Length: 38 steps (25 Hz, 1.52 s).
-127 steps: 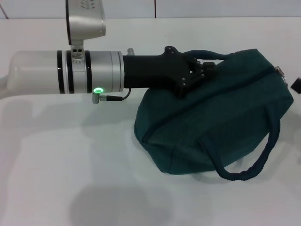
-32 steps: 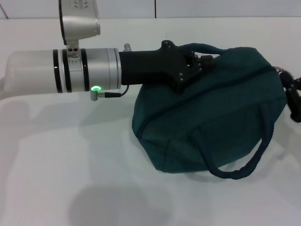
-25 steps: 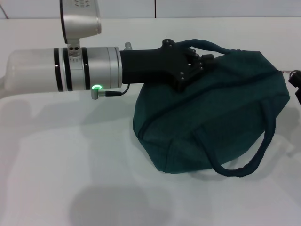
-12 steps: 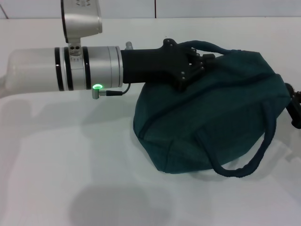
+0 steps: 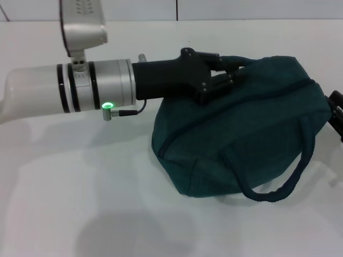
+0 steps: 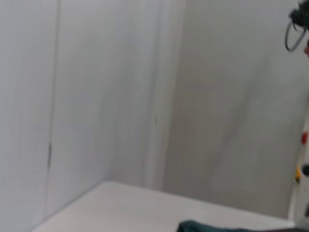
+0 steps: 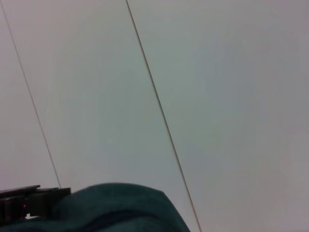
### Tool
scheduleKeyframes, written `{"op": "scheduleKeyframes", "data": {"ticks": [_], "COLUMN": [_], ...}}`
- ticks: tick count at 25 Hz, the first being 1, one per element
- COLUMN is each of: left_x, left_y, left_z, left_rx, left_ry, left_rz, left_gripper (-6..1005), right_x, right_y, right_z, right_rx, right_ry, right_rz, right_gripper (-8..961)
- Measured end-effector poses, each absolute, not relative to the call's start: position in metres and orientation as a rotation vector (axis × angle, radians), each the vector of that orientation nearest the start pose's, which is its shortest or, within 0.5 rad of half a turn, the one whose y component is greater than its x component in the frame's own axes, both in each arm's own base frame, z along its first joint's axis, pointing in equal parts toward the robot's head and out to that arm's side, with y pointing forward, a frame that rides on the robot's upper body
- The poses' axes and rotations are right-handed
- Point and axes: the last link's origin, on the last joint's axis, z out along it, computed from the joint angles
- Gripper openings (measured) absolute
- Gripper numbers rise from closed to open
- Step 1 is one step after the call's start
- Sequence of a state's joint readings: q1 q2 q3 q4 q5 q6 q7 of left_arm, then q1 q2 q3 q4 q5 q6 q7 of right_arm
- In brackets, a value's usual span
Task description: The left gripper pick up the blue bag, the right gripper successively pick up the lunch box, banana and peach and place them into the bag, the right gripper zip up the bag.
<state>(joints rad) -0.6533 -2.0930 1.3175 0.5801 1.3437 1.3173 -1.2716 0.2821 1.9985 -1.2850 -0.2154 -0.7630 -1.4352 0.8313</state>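
left gripper (image 5: 229, 69) opening at blue bag's (image 5: 252, 134) far handle

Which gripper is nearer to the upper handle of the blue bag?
Left. The left gripper is opening at the upper handle of the blue bag; the right gripper sits at the bag's far end, away from that handle.

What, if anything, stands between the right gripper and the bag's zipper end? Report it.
Nothing visible does. The right gripper shows only as a dark part at the head view's right edge, right beside the blue bag, where the zipper ends. The left gripper is opening at the bag's upper handle, far from that end.
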Motion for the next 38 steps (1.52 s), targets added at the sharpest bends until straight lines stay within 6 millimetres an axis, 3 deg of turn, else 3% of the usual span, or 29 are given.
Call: {"op": "scheduleKeyframes", "data": {"ticks": [3,9,13,17,22,28,38], "left_x": [-0.157,-0.165,-0.174,-0.189,-0.211,-0.233,-0.241], "left_y": [0.357,0.348,0.333,0.314,0.291,0.274,0.263], "left_z": [-0.055,-0.045,-0.032,-0.026,-0.027,-0.036,-0.036], "left_rx": [-2.740,-2.664,-2.585,-2.494,-2.401,-2.335,-2.312], "left_ry": [-0.350,-0.315,-0.226,-0.125,-0.086,-0.060,-0.041], "left_rz": [-1.034,-1.147,-1.265,-1.323,-1.367,-1.306,-1.294], "left_gripper": [194,444,588,717,715,713,703], "right_x": [0.331,0.329,0.310,0.285,0.261,0.248,0.240], "right_y": [0.272,0.257,0.242,0.237,0.246,0.260,0.270], "right_z": [0.007,0.029,0.038,0.032,0.015,0.002,-0.009], "right_rx": [-2.022,-1.916,-1.940,-2.082,-2.258,-2.356,-2.425], "right_ry": [0.679,0.608,0.468,0.341,0.263,0.245,0.208], "right_rz": [1.071,1.206,1.376,1.493,1.538,1.505,1.439], "right_gripper": [198,458,547,548,548,549,551]}}
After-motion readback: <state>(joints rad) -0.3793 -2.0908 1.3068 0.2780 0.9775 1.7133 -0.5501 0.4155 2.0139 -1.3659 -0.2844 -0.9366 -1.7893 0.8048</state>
